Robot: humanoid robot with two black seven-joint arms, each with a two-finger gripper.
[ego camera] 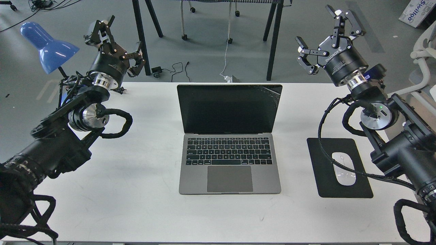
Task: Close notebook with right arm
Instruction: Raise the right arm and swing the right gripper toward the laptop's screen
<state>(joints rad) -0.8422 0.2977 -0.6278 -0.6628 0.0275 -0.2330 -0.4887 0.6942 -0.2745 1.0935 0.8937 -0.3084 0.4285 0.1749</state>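
The notebook [230, 163] lies open in the middle of the white table [143, 190], its grey base with black keys toward me and its black screen [229, 108] standing upright at the back. My right arm [378, 115] comes in from the right, well clear of the notebook. Its gripper [325, 37] is raised above the table's far right corner, fingers spread open and empty. My left gripper [114, 46] hangs over the far left edge, also open and empty.
A black mouse pad [323, 160] with a white mouse [344, 168] lies right of the notebook, under my right arm. A blue desk lamp [47, 46] stands at the far left. Table legs and cables are on the floor behind.
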